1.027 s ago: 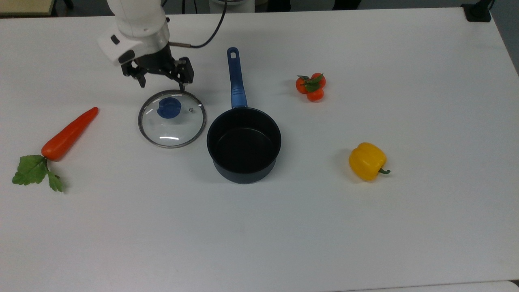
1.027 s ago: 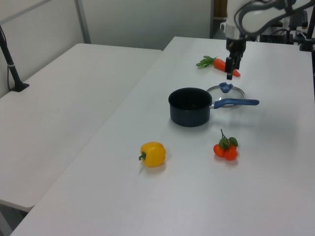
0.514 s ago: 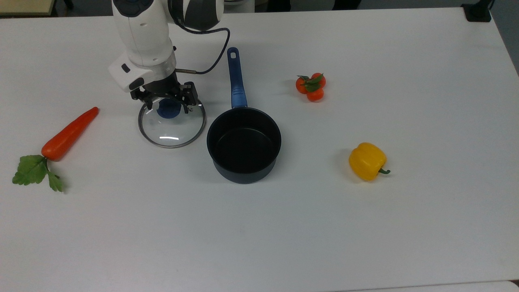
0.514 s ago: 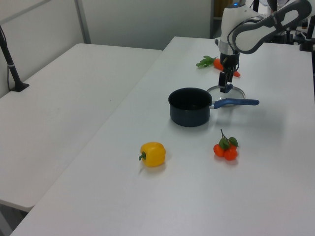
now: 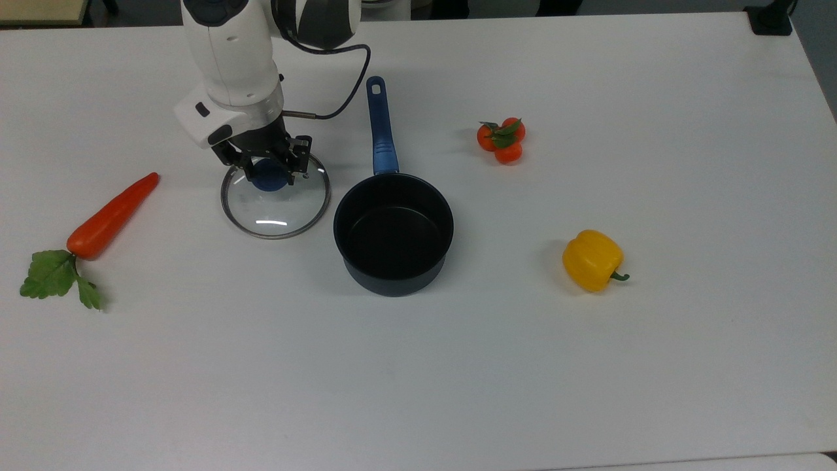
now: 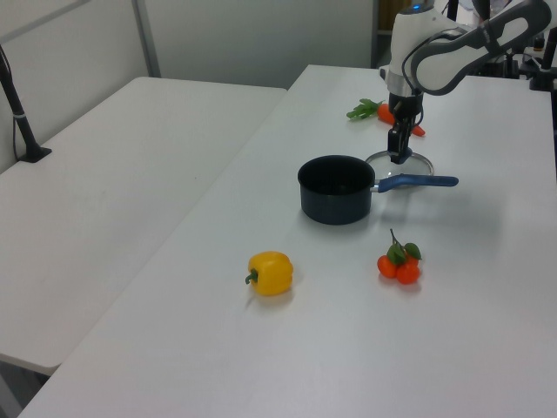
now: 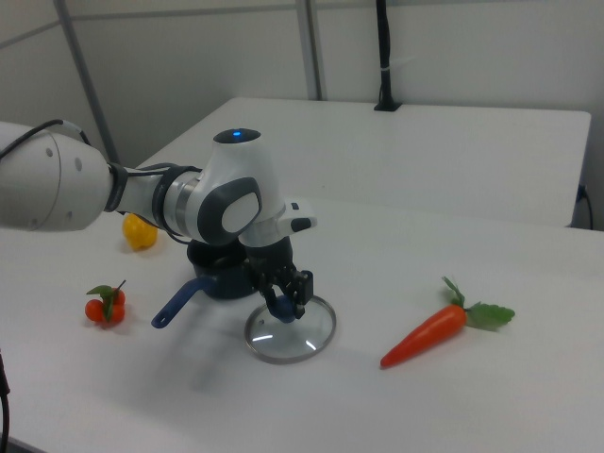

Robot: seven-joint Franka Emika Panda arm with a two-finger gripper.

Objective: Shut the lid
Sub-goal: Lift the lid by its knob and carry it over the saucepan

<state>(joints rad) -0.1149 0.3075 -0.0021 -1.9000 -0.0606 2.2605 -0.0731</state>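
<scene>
The pincer (image 5: 270, 171) is sitting right down on the lid (image 5: 275, 204) now, and that is the big change: a second ago it was hanging above the lid's far edge with its fingers spread, half a second ago it was dropping over the blue knob (image 5: 269, 178), and now those fingers are drawing in tight against the knob's two sides, looking clamped on it. The lid itself is lying flat on the table (image 5: 588, 366), just beside the saucepan (image 5: 393, 232) on the top view's left, close to its wall but apart from it, and it is looking nudged a touch toward the top view's left compared with a moment back, which fits a grip taking hold. In the right view the pincer (image 7: 287, 304) is pressing down at the lid's (image 7: 293, 335) middle, with the carrot (image 7: 427, 334) well off to the right view's right. The saucepan is standing open, blue handle (image 5: 380, 127) pointing to the top view's upper side. So I am reading the grasp as just about made; lifting, carrying across and setting down square on the rim are all yet to come. The tomatoes (image 5: 501, 140) and yellow pepper (image 5: 592, 260) are lying well clear.
</scene>
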